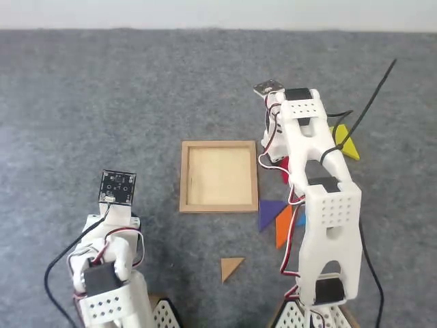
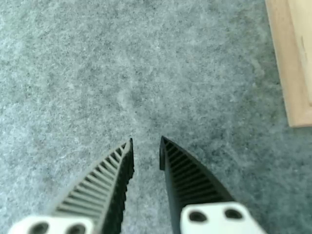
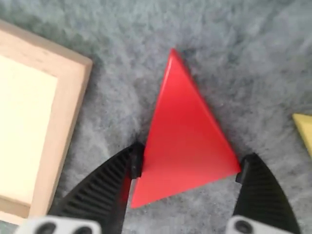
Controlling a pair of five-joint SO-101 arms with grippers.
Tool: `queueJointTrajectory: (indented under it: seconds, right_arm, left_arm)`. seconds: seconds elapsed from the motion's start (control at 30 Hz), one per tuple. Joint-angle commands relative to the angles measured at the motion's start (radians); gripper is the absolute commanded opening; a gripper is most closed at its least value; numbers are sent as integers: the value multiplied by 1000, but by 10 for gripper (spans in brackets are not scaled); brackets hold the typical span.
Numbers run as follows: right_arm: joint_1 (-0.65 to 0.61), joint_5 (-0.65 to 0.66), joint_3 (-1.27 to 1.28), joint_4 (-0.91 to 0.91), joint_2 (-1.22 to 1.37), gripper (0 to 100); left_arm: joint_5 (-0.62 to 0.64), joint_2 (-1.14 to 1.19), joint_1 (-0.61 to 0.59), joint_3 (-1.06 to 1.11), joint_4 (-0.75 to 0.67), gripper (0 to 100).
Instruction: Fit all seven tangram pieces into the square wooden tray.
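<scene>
The square wooden tray [image 1: 218, 145] lies on the grey carpet with nothing inside it. A red triangle [image 3: 185, 136] lies flat just right of the tray [image 3: 63, 112]. My right gripper [image 3: 191, 165] spans its wide end, one fingertip against the edge and the other against the corner. In the high view the red triangle [image 1: 284, 167] peeks out from under the right arm. My left gripper [image 2: 146, 146] hovers over bare carpet left of the tray [image 2: 292, 63], its fingers slightly apart and holding nothing.
A purple piece [image 1: 268, 212], an orange piece [image 1: 283, 225] and a blue piece [image 1: 300, 220] cluster near the tray's front right corner. A tan triangle [image 1: 231, 266] lies nearer the front. A yellow piece [image 1: 345, 143] sits right of the right arm.
</scene>
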Motion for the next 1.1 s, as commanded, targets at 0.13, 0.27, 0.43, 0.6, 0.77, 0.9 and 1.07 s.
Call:
queueJointTrajectory:
  seconds: [0.13,0.27,0.43,0.6,0.77,0.9,1.07]
  right_arm:
    - [-12,-11,-63,87,-7,266]
    - [-12,-12,-117,145,-36,266]
    - [-13,-14,-118,183,-117,266]
    - [-61,-86,-123,239,-254,266]
    - [-174,-184,-123,274,-361,266]
    - [-274,-241,-118,280,-394,266]
    - [-371,-307,-97,265,-361,266]
  left_arm:
    - [6,-12,3,-8,6,87]
    - [6,-12,3,-8,6,87]
    - [6,-12,3,-8,6,87]
    - [6,-12,3,-8,6,87]
    - [6,-12,3,-8,6,87]
    - [6,-12,3,-8,6,87]
    - [6,-12,3,-8,6,87]
